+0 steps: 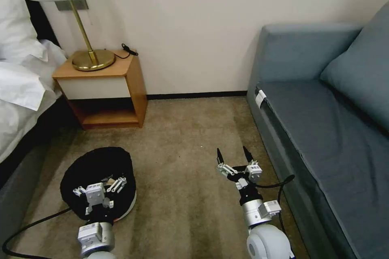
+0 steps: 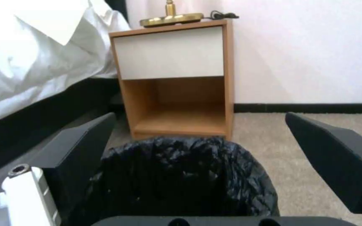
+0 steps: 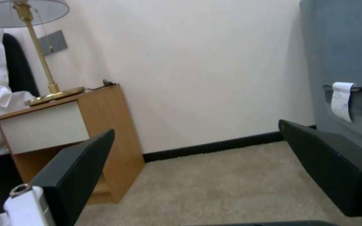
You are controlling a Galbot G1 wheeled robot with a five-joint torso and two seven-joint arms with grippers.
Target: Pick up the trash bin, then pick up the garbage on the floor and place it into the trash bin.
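The trash bin (image 1: 95, 164) is round, black and bag-lined, and stands on the carpet at the lower left with a pale rim at its base. My left gripper (image 1: 99, 182) hovers over the near side of the bin's mouth, open. In the left wrist view its two dark fingers (image 2: 85, 141) spread wide with the bin's crinkled liner (image 2: 181, 179) between and below them, touching nothing. My right gripper (image 1: 231, 153) hangs open over bare carpet near the sofa, holding nothing; the right wrist view shows the right gripper (image 3: 196, 128) facing the wall. Some garbage is in view inside the bin.
A wooden nightstand (image 1: 111, 89) with a brass lamp (image 1: 87, 54) stands at the back left beside the bed (image 1: 20, 89). A blue-grey sofa (image 1: 324, 129) lines the right side. Open carpet (image 1: 182, 137) lies between them. Cables trail from both arms.
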